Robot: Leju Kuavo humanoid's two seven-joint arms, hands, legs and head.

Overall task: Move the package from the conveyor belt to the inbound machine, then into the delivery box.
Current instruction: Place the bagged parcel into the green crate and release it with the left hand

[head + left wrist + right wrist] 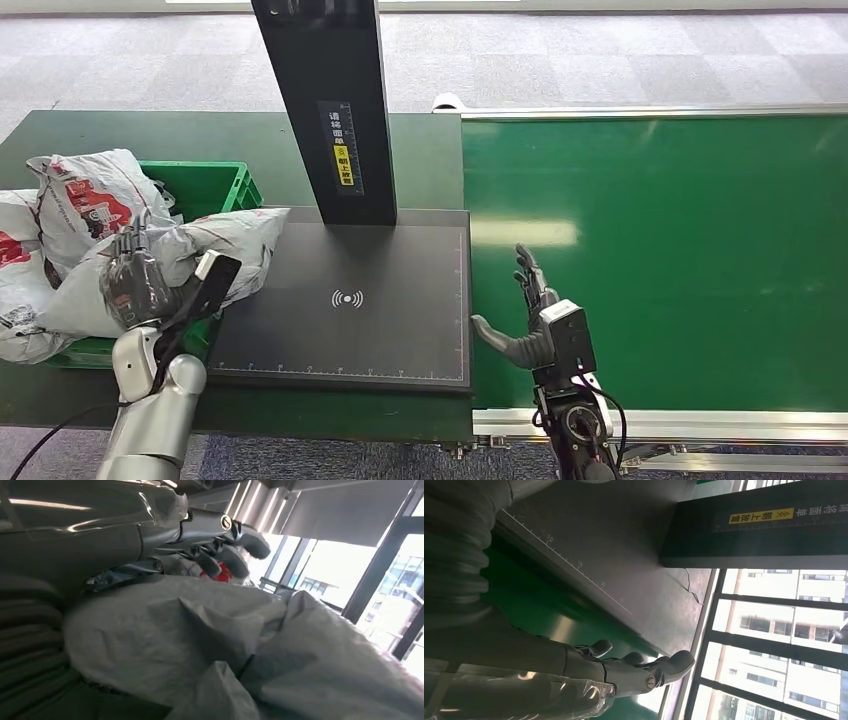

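A grey plastic package (230, 240) lies across the rim of the green delivery box (215, 185), its right end reaching onto the black plate of the inbound machine (350, 300). My left hand (135, 280) sits over the package's left part. In the left wrist view its fingers (220, 555) stretch out above the crumpled package (250, 645) without closing on it. My right hand (530, 315) hovers open over the conveyor belt (680, 260) beside the plate's right edge, fingers (624, 672) spread and holding nothing.
Several white packages with red print (85, 195) fill the delivery box at the far left. The machine's black post (325, 100) rises from the back of the plate. The green belt runs to the right with a metal rail (700, 425) along its near side.
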